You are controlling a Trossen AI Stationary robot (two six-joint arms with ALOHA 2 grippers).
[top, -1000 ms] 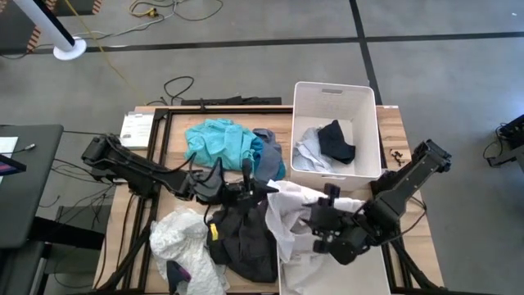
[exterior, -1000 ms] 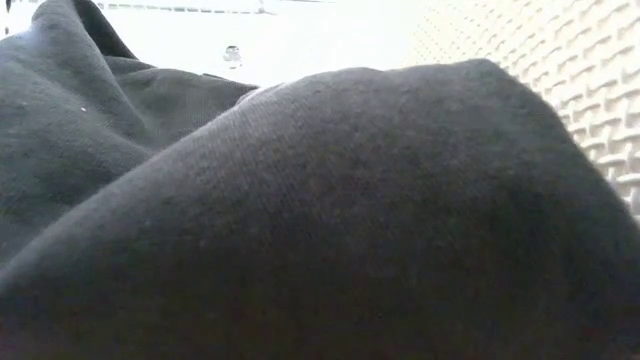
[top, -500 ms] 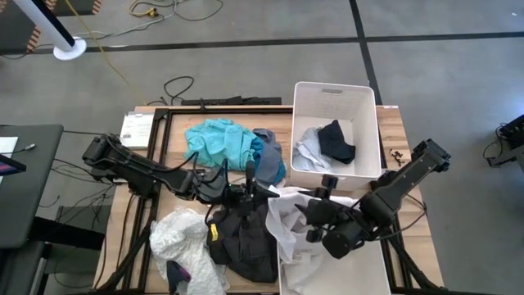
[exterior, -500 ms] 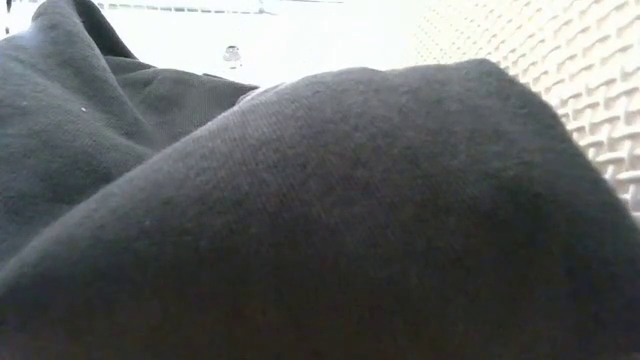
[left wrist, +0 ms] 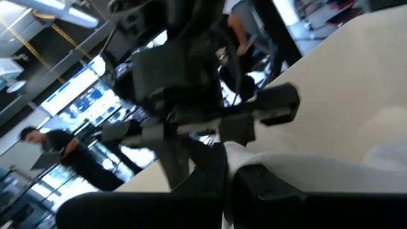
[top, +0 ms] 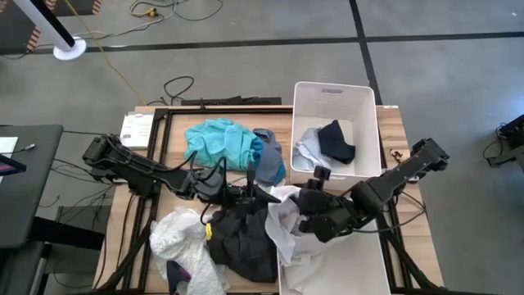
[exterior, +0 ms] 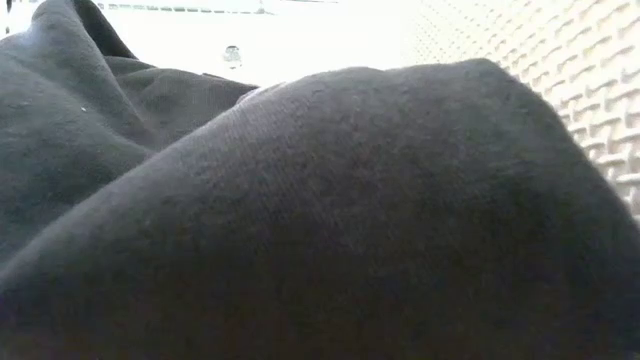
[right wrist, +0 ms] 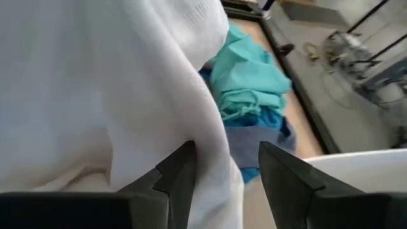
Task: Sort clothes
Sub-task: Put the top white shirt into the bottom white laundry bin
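My left gripper (top: 260, 195) reaches level from the table's left and is shut on a white garment (top: 282, 221) at mid-table. From there the garment drapes toward the near white bin (top: 360, 266). My right gripper (top: 301, 215) hovers over it, slanting down from the right, open, with a white fold (right wrist: 213, 146) between its fingers. A dark grey garment (top: 241, 242) lies just nearer, beside a white printed one (top: 184, 246). Teal (top: 219, 141) and blue (top: 266, 162) garments lie farther back. My left gripper pinches a bunched bit of the white garment's upper part (left wrist: 232, 152) between its two fingers, coming level from the table's left. The cloth is held above the table and falls away slack toward the near bin. My right gripper has the white fold lying against the inner side of one finger (right wrist: 181, 172). The other finger (right wrist: 286, 175) stands clear of it.
The far white bin (top: 364, 123) holds a dark and a pale garment. The dark garment (exterior: 300, 200) fills most of the low view, with a bin's lattice wall (exterior: 560, 70) beside it. A white card (top: 135, 129) lies at the far left corner.
My right gripper has swung toward the table's far edge and barely toward its left, closing on my left gripper over the white garment, and has rolled somewhat. The garment is bunched more tightly between the two grippers.
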